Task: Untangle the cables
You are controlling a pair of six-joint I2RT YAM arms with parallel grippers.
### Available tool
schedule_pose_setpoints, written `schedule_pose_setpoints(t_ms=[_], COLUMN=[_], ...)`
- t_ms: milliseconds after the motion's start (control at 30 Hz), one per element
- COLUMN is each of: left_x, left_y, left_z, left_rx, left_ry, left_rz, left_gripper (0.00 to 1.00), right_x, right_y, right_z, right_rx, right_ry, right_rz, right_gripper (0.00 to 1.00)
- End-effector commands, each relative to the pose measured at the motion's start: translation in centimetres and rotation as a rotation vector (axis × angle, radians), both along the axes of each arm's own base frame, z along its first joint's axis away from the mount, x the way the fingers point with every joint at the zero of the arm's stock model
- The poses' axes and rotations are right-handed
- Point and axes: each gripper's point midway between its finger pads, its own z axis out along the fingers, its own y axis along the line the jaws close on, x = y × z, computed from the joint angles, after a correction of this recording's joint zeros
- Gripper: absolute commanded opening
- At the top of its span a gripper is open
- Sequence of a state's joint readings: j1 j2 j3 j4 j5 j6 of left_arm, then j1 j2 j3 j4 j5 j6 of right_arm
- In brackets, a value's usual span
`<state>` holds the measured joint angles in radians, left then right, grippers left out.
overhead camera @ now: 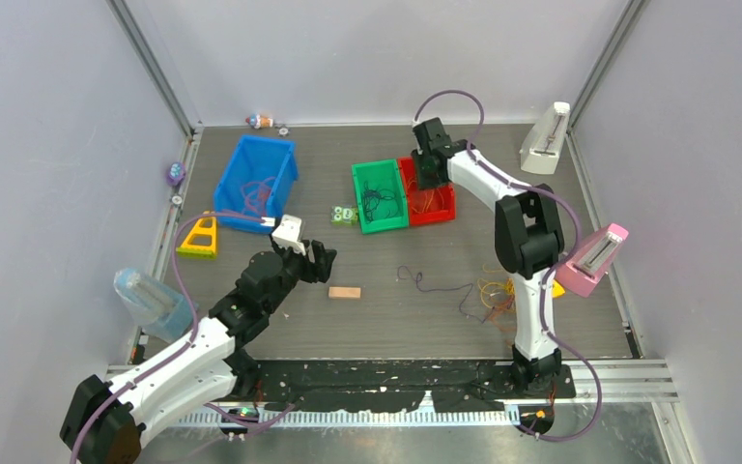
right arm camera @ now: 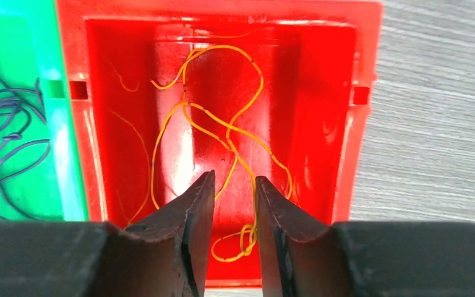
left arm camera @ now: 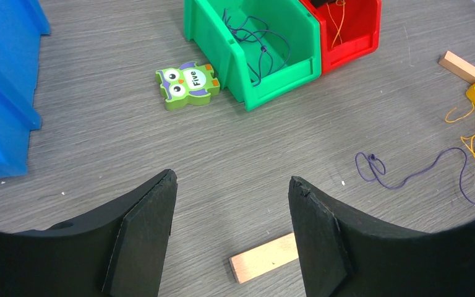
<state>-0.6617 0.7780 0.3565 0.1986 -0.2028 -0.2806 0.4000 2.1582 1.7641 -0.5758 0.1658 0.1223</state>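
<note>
A yellow cable (right arm camera: 222, 124) lies in loose loops on the floor of the red bin (right arm camera: 340, 124). My right gripper (right arm camera: 235, 180) hangs just above it, open by a narrow gap, one strand passing below between the fingers. Dark purple cable (left arm camera: 253, 43) fills the green bin (left arm camera: 247, 93). On the table lie a single purple cable (overhead camera: 425, 282) and a yellow and orange tangle (overhead camera: 495, 295) beside the right arm's base. My left gripper (left arm camera: 232, 182) is open and empty above the table, left of the purple strand (left arm camera: 402, 173).
A small wooden block (left arm camera: 263, 258) lies just below the left fingers. A green owl tile (left arm camera: 187, 85) rests against the green bin. A blue bin (overhead camera: 256, 179) holding thin strands stands at the back left. A yellow triangle piece (overhead camera: 199, 238) sits at the left edge.
</note>
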Motion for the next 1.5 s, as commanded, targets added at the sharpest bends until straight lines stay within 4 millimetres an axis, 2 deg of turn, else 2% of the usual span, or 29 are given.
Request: schedule_pose_setpoints(t_ms=[0, 367, 400, 433, 467, 500, 567, 633, 733, 833, 933, 967, 1100, 1233, 1300, 1467], left_x=[0.6, 0.6, 0.6, 0.6, 0.6, 0.6, 0.5, 0.5, 0.4, 0.2, 0.1, 0.0, 0.1, 0.0, -0.1, -0.8], left_y=[-0.1, -0.2, -0.2, -0.2, -0.2, -0.2, -0.3, -0.3, -0.6, -0.7, -0.6, -0.6, -0.7, -0.9, -1.0, -1.7], left_z=[1.8, 1.7, 1.7, 1.7, 1.7, 1.7, 1.8, 1.8, 1.7, 1.7, 1.7, 1.7, 1.5, 1.4, 1.3, 1.0], left_rx=[-0.031, -0.028, -0.027, -0.027, -0.027, -0.028, -0.029, -0.030, -0.027, -0.028, -0.035, -0.036, -0.030, -0.028, -0.031, -0.054], left_ry=[-0.051, -0.047, -0.045, -0.046, -0.044, -0.045, -0.048, -0.049, -0.051, -0.059, -0.068, -0.067, -0.057, -0.049, -0.046, -0.035], left_rz=[0.014, 0.010, 0.009, 0.008, 0.008, 0.007, 0.004, 0.000, -0.018, -0.031, -0.034, -0.035, -0.039, -0.046, -0.054, -0.106], left_gripper=[0.68, 0.68, 0.68, 0.68, 0.68, 0.68, 0.69, 0.70, 0.74, 0.86, 0.98, 0.99, 1.00, 1.00, 1.00, 0.99], right_x=[1.2, 0.0, -0.3, -0.7, -1.1, -1.5, -2.5, -3.8, -6.4, -9.1, -12.8, -13.7, -19.1, -23.2, -24.8, -27.1], right_y=[0.3, -0.6, -0.8, -0.9, -1.2, -1.4, -2.2, -3.1, -4.6, -7.0, -9.2, -9.8, -12.4, -15.1, -16.2, -16.6], right_z=[8.9, 13.6, 13.5, 14.5, 14.1, 15.3, 16.0, 16.1, 15.9, 15.3, 14.4, 14.2, 11.2, 8.8, 8.1, 6.3], right_rx=[0.059, 0.083, 0.081, 0.089, 0.084, 0.093, 0.091, 0.084, 0.079, 0.054, 0.050, 0.057, 0.079, 0.070, 0.077, 0.181], right_ry=[-0.179, -0.258, -0.258, -0.276, -0.270, -0.293, -0.316, -0.322, -0.303, -0.282, -0.272, -0.276, -0.248, -0.232, -0.239, -0.233], right_rz=[-0.035, -0.058, -0.060, -0.061, -0.063, -0.068, -0.085, -0.105, -0.152, -0.270, -0.346, -0.387, -0.489, -0.608, -0.658, -0.726], right_gripper=[0.38, 0.70, 0.73, 0.75, 0.77, 0.79, 0.86, 0.99, 0.95, 0.95, 0.95, 0.95, 0.95, 0.95, 0.95, 0.95])
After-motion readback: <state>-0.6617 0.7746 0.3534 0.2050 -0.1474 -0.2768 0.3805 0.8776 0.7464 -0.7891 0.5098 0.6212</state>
